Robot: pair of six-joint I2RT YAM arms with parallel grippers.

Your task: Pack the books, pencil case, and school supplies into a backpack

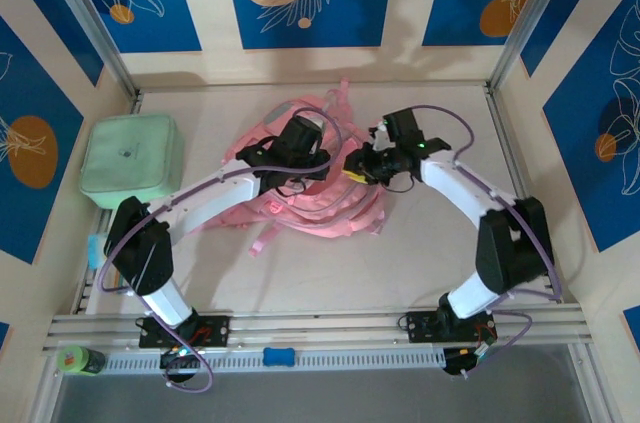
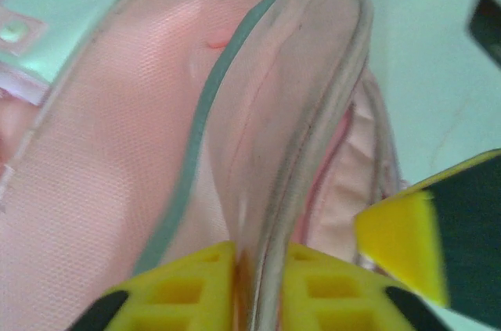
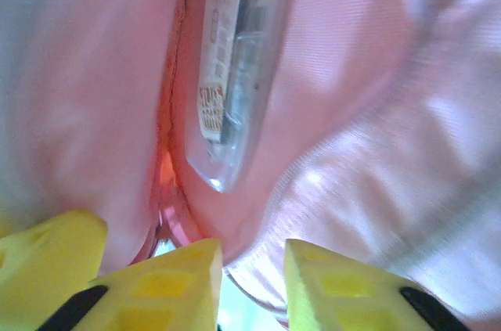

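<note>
The pink backpack (image 1: 335, 205) lies crumpled mid-table with its straps spread. My left gripper (image 1: 322, 157) reaches over it; in the left wrist view it (image 2: 258, 280) is shut on the backpack's grey-piped rim (image 2: 313, 135), which stands up between the yellow fingers. My right gripper (image 1: 356, 169) meets it from the right. In the right wrist view its jaws (image 3: 252, 280) stand a little apart, with a fold of pink fabric (image 3: 352, 190) hanging at the fingertips. A clear plastic pencil case shows inside the backpack. The books are out of view.
A mint-green lidded box (image 1: 131, 159) sits at the left of the table. A green bottle (image 1: 80, 359) and a small blue piece (image 1: 278, 355) lie on the front rail. Wall panels close in the back and both sides.
</note>
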